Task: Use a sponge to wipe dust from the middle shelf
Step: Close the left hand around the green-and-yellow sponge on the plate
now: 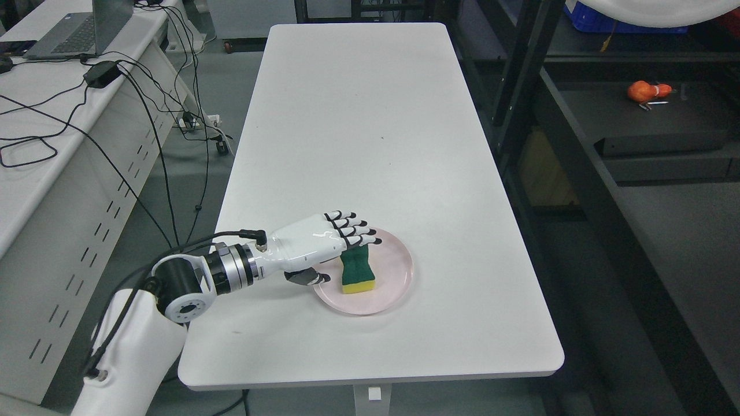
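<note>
A green and yellow sponge (pixel 356 273) lies on a pink plate (pixel 393 286) near the front of the white table (pixel 370 133). My left hand (pixel 341 254) reaches in from the lower left and hovers over the plate's left part. Its fingers (pixel 352 230) are stretched out flat above the sponge's far end and its thumb (pixel 309 278) hangs below, left of the sponge. The hand is open and holds nothing. The dark shelf unit (pixel 647 115) stands to the right of the table. My right arm is out of the picture.
An orange object (pixel 647 91) lies on the dark shelf at the upper right. A second white desk (pixel 52 115) at the left carries a laptop (pixel 81 29) and loose black cables (pixel 144 104). The shelf's black posts (pixel 520 75) stand close to the table's right edge.
</note>
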Controlling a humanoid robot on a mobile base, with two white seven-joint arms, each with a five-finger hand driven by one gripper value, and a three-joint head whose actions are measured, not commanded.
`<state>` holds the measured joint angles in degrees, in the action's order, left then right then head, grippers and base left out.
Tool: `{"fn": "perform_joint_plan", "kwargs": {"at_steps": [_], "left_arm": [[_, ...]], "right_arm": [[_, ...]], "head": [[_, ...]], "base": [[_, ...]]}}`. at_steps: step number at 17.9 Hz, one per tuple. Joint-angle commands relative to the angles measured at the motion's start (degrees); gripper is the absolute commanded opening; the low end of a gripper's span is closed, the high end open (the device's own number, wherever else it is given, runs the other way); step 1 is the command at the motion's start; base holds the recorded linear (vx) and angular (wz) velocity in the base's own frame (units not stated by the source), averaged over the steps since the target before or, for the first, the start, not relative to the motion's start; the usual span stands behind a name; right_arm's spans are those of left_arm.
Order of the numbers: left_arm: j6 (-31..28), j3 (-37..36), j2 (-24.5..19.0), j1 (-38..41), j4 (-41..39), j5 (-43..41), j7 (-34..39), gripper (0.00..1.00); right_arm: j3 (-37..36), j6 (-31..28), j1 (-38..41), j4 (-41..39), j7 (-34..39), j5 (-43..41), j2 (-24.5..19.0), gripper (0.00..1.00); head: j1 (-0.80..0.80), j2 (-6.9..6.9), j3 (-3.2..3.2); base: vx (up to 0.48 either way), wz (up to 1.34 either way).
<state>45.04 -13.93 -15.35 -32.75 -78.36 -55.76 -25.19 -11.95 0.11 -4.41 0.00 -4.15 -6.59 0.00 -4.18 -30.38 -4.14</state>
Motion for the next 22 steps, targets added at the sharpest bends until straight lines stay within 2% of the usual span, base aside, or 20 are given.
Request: {"fn": "perform_joint_plan", "kwargs": {"at_steps": [1,9,18,22], "left_arm": [[-0.04,-1.46,-2.06,-1.35,1.45,-4.97,-3.27,0.85],[-0.04,-2.24,-0.57,-7.85,3.73,-5.67,-4.08,0.84],[-0.04,-5.58,8.30,-7.50,7.60,-12.79,-3.73,0.81],[-0.04,-8.22,9.10,-7.15,8.22,-12.97,-3.64,0.80]], "right_arm": [[0.00,-4.15,0.02,-1.00,0.01,0.00,1.00,1.00],[0.00,-4.15,0.02,-1.00,0.01,0.00,1.00,1.00],[0.00,-4.15,0.02,-1.00,0.01,0.00,1.00,1.00],[0.00,-4.15,0.02,-1.00,0.01,0.00,1.00,1.00]], "head": [[0.00,0.00,0.00],[0.00,0.00,0.00],[0.00,0.00,0.00],[0.00,0.00,0.00]], "base": [[0.000,0.00],[0.000,0.00],[0.000,0.00],[0.000,0.00]]}}
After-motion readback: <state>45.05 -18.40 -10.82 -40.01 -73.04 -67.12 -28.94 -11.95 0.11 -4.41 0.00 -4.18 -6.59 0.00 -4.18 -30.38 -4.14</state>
